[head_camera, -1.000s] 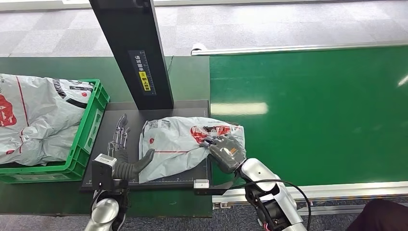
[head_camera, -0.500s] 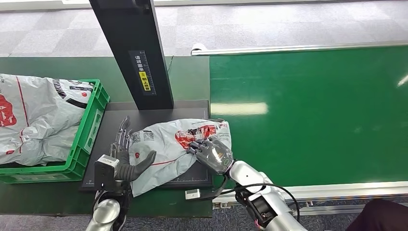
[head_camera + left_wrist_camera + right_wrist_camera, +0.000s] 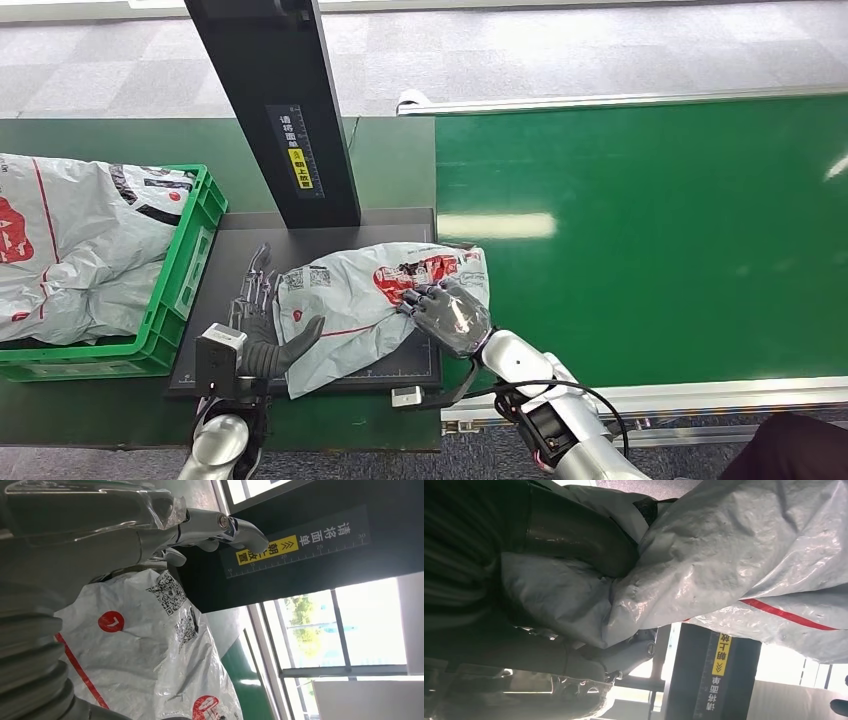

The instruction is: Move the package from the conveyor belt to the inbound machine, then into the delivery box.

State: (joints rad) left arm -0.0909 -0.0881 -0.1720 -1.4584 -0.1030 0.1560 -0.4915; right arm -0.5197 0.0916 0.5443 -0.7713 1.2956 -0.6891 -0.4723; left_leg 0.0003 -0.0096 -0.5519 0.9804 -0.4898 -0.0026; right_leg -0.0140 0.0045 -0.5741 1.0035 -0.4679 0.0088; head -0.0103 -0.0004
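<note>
Grey plastic, creased, with red print and code labels: the package (image 3: pixel 375 305) lies on the black platform (image 3: pixel 325 232) of the inbound machine, at the foot of its dark upright post (image 3: pixel 275 105). One end sags over the platform's near edge; the other end reaches past the seam over the green belt (image 3: pixel 650 240).

Right hand (image 3: pixel 450 315) sits on the package's belt-side end, fingers spread over the red print. In the right wrist view the film (image 3: pixel 734 565) is bunched and folded between the thumb and the dark fingers (image 3: pixel 574 540), so this hand grips the package.

Left hand (image 3: pixel 265 335) lies at the package's opposite end. Its thumb rests against the package edge; its fingers extend flat along the bare platform just beside the bag, apart and holding nothing. The left wrist view shows the fingers (image 3: pixel 215 527) stretched toward the post above the labelled face of the bag (image 3: pixel 150 655).

Green crate (image 3: pixel 185 265) stands touching the platform on the left side, holding other grey bags (image 3: pixel 75 245).

Post carries a yellow label (image 3: pixel 301 168) under a printed scale.
</note>
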